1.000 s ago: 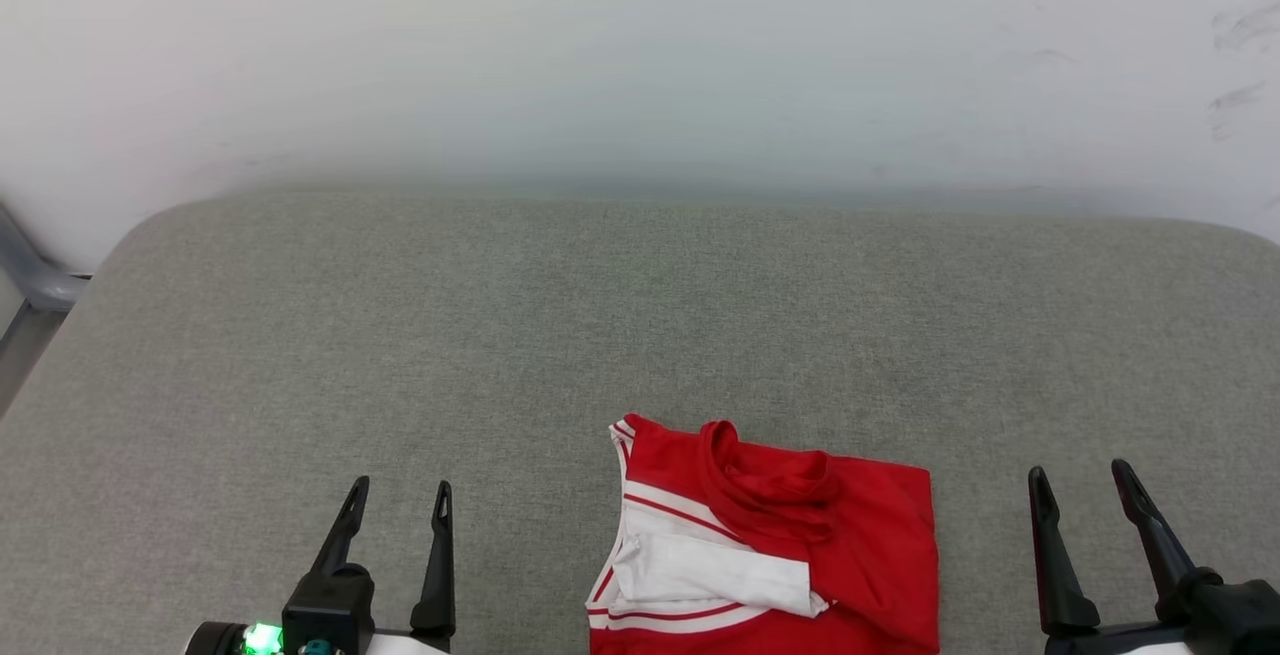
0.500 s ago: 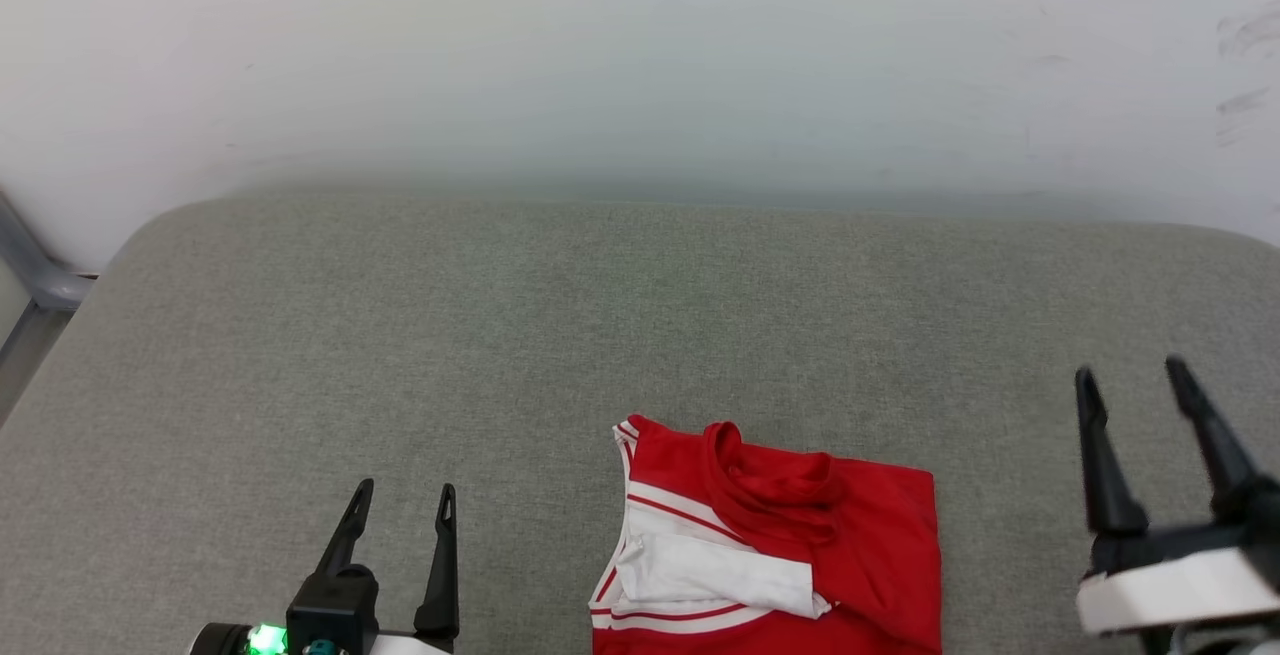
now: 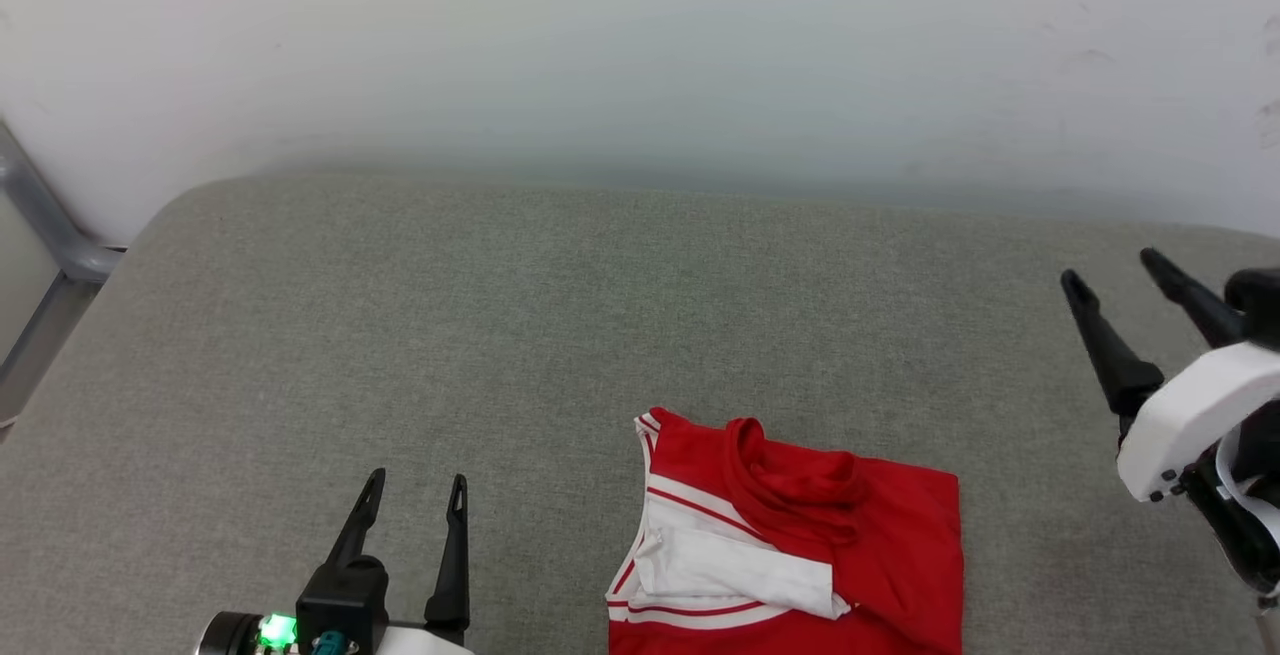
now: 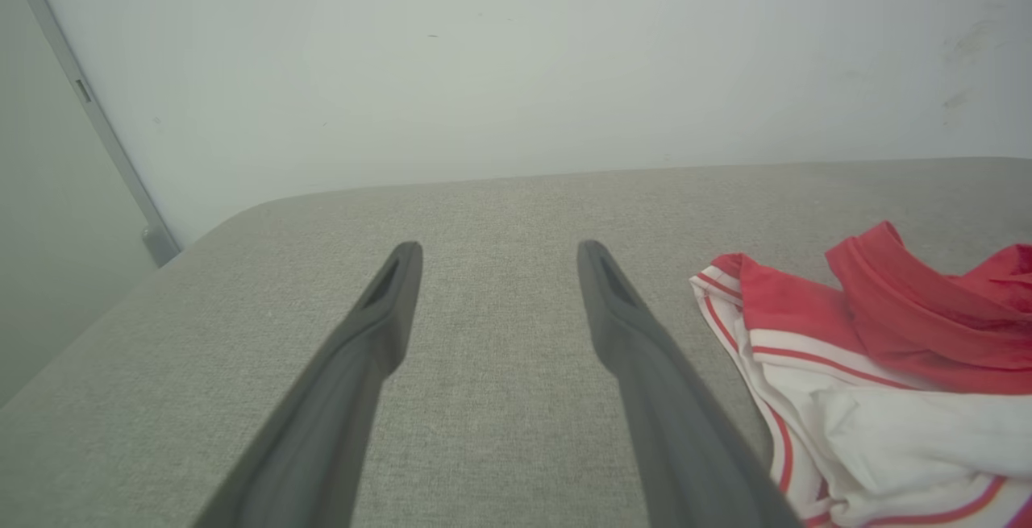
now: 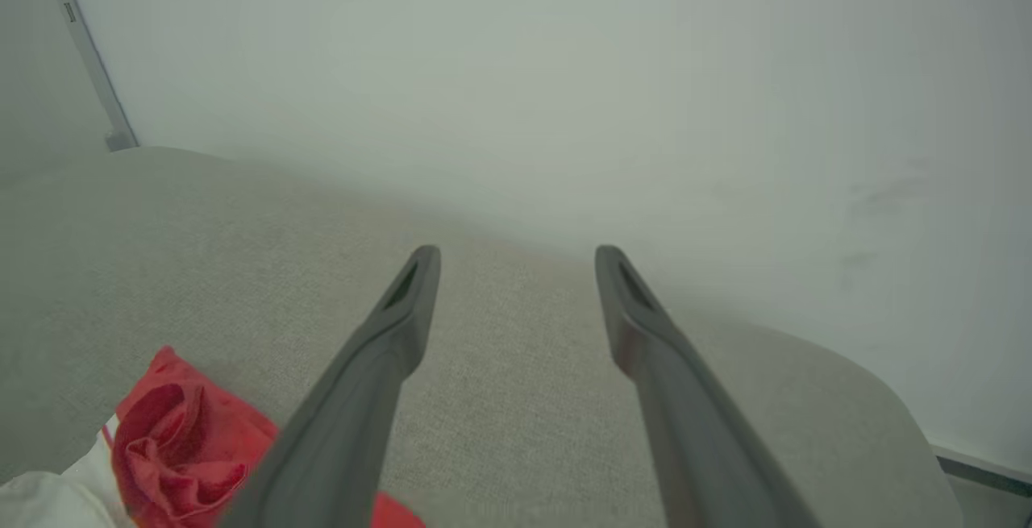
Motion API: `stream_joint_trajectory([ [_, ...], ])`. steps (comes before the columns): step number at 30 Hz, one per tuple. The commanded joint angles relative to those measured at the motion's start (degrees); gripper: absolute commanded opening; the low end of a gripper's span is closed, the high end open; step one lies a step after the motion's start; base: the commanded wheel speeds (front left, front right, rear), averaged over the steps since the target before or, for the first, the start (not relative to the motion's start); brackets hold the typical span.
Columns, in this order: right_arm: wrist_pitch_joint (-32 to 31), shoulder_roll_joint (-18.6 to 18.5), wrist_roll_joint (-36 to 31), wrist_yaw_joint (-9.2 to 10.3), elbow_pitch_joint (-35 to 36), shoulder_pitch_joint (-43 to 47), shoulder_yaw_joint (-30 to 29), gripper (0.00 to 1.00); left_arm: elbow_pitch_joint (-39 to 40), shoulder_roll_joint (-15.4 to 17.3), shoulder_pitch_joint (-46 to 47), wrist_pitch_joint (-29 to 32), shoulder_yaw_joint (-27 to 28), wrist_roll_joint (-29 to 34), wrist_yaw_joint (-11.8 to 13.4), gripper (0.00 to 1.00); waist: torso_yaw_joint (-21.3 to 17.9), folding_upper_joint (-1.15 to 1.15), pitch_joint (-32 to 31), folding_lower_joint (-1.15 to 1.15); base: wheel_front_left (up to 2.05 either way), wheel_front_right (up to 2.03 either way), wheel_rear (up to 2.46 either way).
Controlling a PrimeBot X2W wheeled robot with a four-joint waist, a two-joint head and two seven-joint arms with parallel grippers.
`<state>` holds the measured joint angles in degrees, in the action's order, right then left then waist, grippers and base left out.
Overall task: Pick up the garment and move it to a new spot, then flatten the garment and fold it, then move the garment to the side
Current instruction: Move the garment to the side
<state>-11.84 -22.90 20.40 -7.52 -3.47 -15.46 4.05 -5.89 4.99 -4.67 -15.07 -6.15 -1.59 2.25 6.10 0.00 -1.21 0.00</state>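
Fabric in grey is stretched over the padded surface [image 3: 420, 315], which is backed by a pale wall [image 3: 640, 35]. At the lower left, the left gripper [image 3: 417, 480] is held over bare fabric, its jaws spread wide and empty. Right of centre, at the near edge, the garment [image 3: 800, 555] is laid folded, red with a white sleeve uppermost and the collar bunched. At the far right, the right gripper [image 3: 1110, 268] is held well apart from it, jaws likewise wide, nothing between them.
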Motion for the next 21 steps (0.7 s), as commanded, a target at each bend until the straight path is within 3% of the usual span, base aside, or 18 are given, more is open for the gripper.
stream_joint_trajectory([
  [1,-0.98,-0.48,0.94,0.07,-0.28,-0.83,0.54,1.0,0.05,0.03,0.59,-0.12,-0.03,0.25,-0.01,1.0,0.17,0.0,0.17,0.0,0.0,0.0,0.0],
  [7,-18.41,-5.51,12.02,0.06,-2.41,-1.82,8.86,1.0,0.11,-0.1,1.47,-0.12,-0.47,0.42,-0.09,1.0,1.3,0.0,1.47,0.0,0.0,0.0,0.0],
  [12,-28.6,-8.29,19.64,0.06,-2.84,-0.31,13.32,1.0,0.07,-0.41,2.4,-0.12,-1.22,0.41,-0.2,1.0,2.59,0.0,3.07,0.0,0.0,0.0,0.0],
  [17,-34.04,-10.21,24.2,0.06,-3.39,1.04,15.61,1.0,0.19,-0.66,3.28,-0.12,-1.79,0.27,-0.2,1.0,4.05,0.0,5.01,0.0,0.0,0.0,0.0],
  [21,-34.8,-10.65,25.79,0.06,-4.87,1.69,16.26,1.0,0.37,-0.9,4.41,-0.12,-2.07,0.1,-0.15,1.0,5.18,0.0,6.77,0.0,0.0,0.0,0.0],
])
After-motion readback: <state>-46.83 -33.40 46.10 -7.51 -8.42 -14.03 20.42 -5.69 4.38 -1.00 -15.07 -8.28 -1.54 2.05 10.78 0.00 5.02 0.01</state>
